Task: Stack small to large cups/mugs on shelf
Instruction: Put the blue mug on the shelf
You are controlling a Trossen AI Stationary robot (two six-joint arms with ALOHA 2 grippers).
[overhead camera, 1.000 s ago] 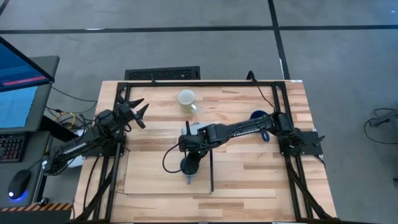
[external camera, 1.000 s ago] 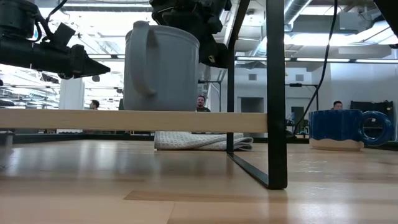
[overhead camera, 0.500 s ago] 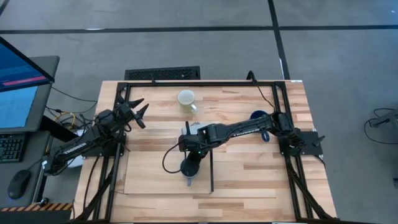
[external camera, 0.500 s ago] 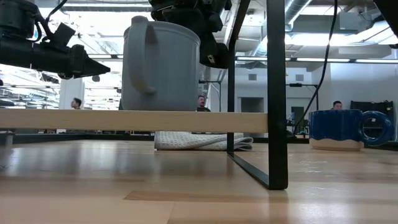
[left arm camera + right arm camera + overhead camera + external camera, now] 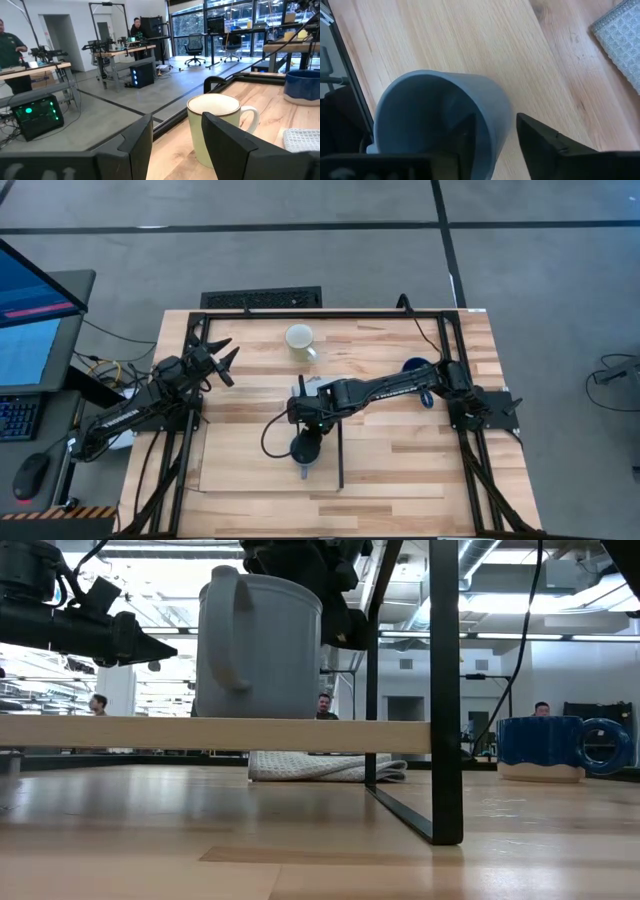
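Observation:
The small slate grey-blue mug (image 5: pixel 258 645) stands upright by its base on the pale plywood shelf (image 5: pixel 150 733), its handle (image 5: pixel 228 630) toward the low camera. My right gripper (image 5: pixel 495 132) reaches down over it, open, with one finger inside the mug (image 5: pixel 435 115) and one outside. The cream-white mug (image 5: pixel 300 337) stands at the table's far side and the dark navy mug (image 5: pixel 416 368) at the right. My left gripper (image 5: pixel 222 358) is open and empty at the left, facing the cream mug (image 5: pixel 215 130). My right gripper comes from above with its fingers on either side of the grey mug's wall near the rim (image 5: pixel 492 112), opposite the handle. The outer finger (image 5: pixel 540 142) stands a little off the wall. Whether the inner finger (image 5: pixel 465 137) touches it, I cannot tell.
A grey folded cloth (image 5: pixel 322 387) lies on the table behind the shelf. A black upright (image 5: pixel 445 690) and a black strip (image 5: pixel 340 455) mark the shelf's right edge. Bare shelf (image 5: pixel 240 460) lies left of the grey mug. People are in the room behind.
The grey mug has shifted and turned slightly on the shelf, its handle swinging a little toward the camera, and has since stood still. My left arm has kept still.

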